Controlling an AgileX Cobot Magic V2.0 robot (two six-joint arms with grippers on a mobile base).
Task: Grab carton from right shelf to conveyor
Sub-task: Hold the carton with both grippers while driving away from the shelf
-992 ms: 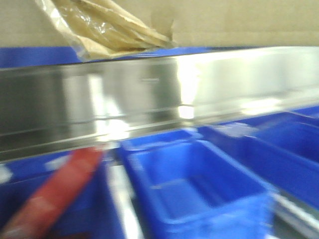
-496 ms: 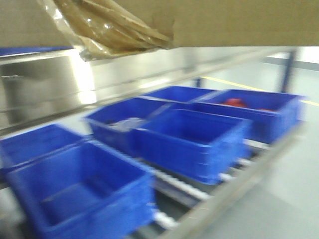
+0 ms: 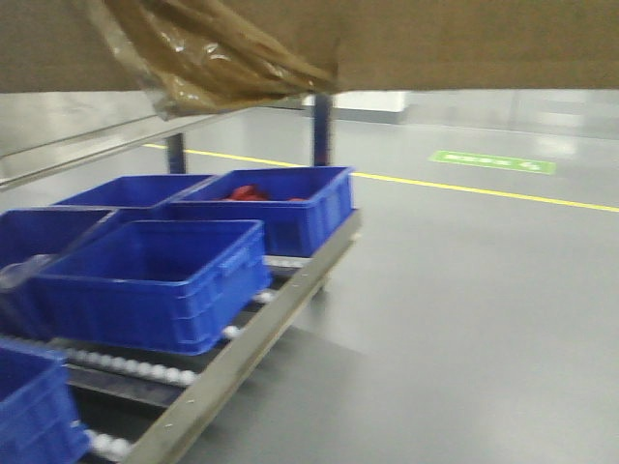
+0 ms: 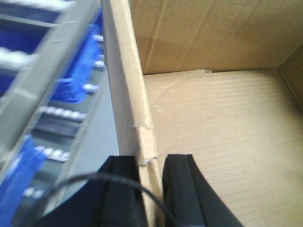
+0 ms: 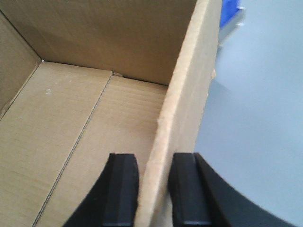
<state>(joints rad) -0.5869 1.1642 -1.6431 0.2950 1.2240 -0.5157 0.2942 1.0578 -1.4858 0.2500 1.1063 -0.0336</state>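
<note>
- Brown cardboard filled the top of the front view: the carton hung up high, above the blue bins and the grey floor.
- Crinkly tape dangled from its bottom edge.
- The left claw was clamped tight on one carton wall.
- The right claw pinched the other wall.
- The bins sat on the shelf rollers.
</note>
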